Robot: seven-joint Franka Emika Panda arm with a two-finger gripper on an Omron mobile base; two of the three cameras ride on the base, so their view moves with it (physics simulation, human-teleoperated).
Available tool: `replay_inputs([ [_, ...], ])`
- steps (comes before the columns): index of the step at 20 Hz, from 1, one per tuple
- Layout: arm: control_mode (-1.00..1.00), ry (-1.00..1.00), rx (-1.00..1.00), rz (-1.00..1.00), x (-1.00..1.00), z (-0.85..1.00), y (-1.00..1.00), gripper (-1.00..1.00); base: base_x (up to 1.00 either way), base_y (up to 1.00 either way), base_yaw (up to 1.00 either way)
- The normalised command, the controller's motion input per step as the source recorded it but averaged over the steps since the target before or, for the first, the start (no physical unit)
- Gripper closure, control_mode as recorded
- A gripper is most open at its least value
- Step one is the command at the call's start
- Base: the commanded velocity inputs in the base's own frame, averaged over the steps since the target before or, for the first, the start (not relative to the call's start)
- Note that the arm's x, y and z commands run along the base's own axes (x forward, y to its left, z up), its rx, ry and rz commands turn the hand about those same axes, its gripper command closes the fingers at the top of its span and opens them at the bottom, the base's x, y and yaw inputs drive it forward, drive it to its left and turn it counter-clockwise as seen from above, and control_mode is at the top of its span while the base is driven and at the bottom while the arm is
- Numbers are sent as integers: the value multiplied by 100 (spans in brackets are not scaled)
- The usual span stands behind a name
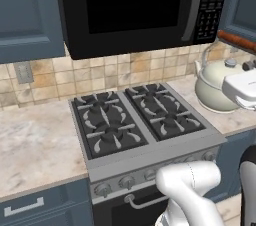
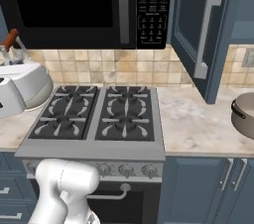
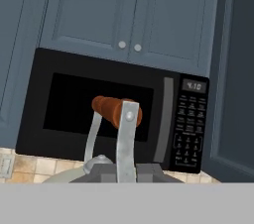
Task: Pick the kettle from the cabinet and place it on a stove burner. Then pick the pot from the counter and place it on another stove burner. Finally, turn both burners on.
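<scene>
The cream-white kettle (image 1: pixel 212 87) hangs in the air on the near side of the stove (image 1: pixel 137 115), with my gripper (image 3: pixel 124 172) shut on it. Its wooden handle bar (image 3: pixel 116 110) and wire arch rise right in front of the hand camera. In the right base view the kettle (image 2: pixel 34 86) shows at the left edge, beside my white hand. The taupe pot (image 2: pixel 244 114) stands on the counter (image 2: pixel 198 119) to the right of the stove (image 2: pixel 99 114). All burners (image 2: pixel 124 104) are bare. The cabinet door (image 2: pixel 198 29) stands open.
A black microwave (image 2: pixel 74 5) hangs over the stove, and more blue cabinets (image 3: pixel 129 15) sit above it. The knobs (image 2: pixel 126 170) run along the silver front panel. A wall socket (image 1: pixel 22 72) sits in the tiled backsplash on the left.
</scene>
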Motion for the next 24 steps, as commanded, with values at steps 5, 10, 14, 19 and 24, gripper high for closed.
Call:
replay_inputs([
  [5,-100,0,0,0,15,-1,-3,100,0,0,0],
  [10,-100,-2,0,1,4,-1,-7,100,0,0,0],
  [14,-100,-3,1,4,0,-4,-16,100,0,0,0],
  [19,-100,-3,0,5,6,-20,-15,100,0,0,0],
  [24,-100,0,-1,4,14,-34,-8,100,0,0,0],
])
